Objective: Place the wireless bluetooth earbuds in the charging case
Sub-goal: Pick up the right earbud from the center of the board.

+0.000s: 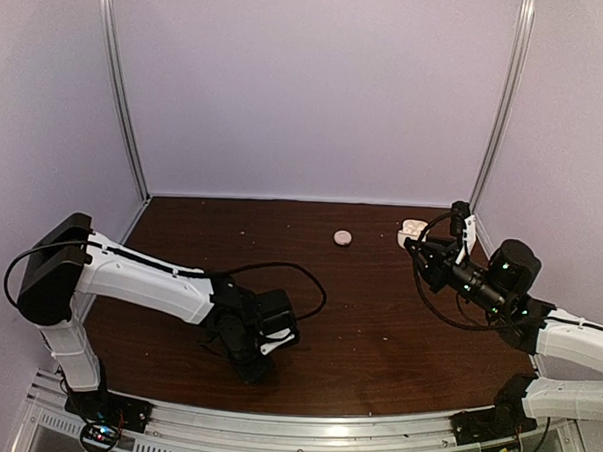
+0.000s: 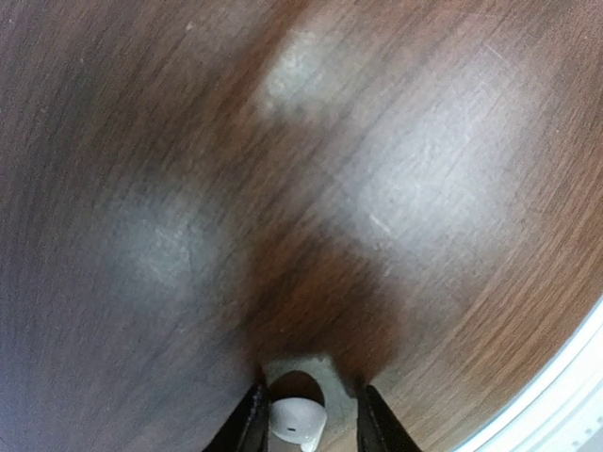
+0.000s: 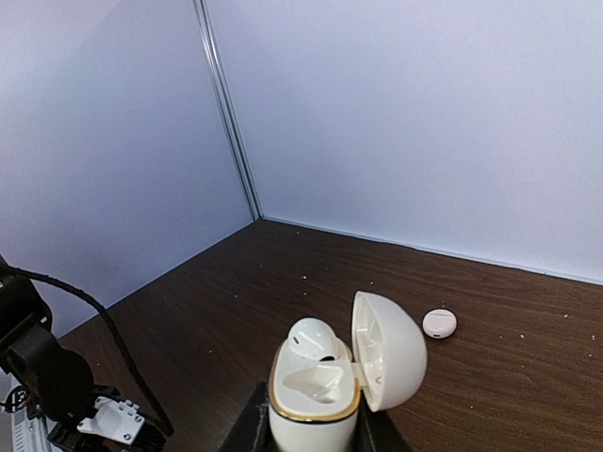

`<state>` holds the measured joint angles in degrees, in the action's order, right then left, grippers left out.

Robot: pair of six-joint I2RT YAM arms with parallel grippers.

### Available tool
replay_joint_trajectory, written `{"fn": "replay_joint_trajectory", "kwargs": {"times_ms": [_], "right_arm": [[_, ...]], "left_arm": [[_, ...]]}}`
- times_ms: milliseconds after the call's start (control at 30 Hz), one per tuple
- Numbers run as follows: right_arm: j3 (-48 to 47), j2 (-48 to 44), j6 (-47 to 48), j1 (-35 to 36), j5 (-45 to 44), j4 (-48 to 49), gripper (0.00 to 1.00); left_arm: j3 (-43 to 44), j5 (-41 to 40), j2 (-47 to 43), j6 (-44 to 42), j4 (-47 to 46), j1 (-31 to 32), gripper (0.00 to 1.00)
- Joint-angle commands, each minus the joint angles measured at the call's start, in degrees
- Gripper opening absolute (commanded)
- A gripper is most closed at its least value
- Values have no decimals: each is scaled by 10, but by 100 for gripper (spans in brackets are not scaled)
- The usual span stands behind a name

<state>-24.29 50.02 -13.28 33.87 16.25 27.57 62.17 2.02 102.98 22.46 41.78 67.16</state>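
Observation:
The white charging case [image 3: 313,414] stands upright between my right gripper's [image 3: 314,431] fingers, lid [image 3: 388,350] hinged open to the right. One white earbud [image 3: 314,340] sits in its far slot; the near slot is empty. In the top view the case [image 1: 412,229] is at the back right, held by the right gripper [image 1: 418,241]. My left gripper [image 2: 313,394] points down close to the table near the front edge. The second earbud [image 2: 297,421] lies between its fingers, touching the left finger [image 2: 251,419], with a gap to the right one. The left gripper [image 1: 259,368] hides that earbud in the top view.
A flat pale pink disc [image 1: 342,237] lies on the brown table at the back middle; it also shows in the right wrist view [image 3: 439,323]. A black cable [image 1: 309,286] loops over the table by the left arm. White walls enclose the back and sides.

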Motion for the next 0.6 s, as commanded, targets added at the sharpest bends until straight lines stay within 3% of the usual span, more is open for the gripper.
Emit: {"fn": "replay_joint_trajectory", "kwargs": {"times_ms": [0, 333, 567], "right_arm": [[-17, -6, 5, 0, -1, 4, 0], [-16, -2, 7, 0, 2, 5, 0], [-7, 4, 17, 0, 8, 24, 0]], "left_arm": [[-40, 16, 30, 3, 49, 3, 32], [-39, 8, 30, 4, 51, 6, 16], [-33, -11, 3, 21, 14, 5, 12]]}}
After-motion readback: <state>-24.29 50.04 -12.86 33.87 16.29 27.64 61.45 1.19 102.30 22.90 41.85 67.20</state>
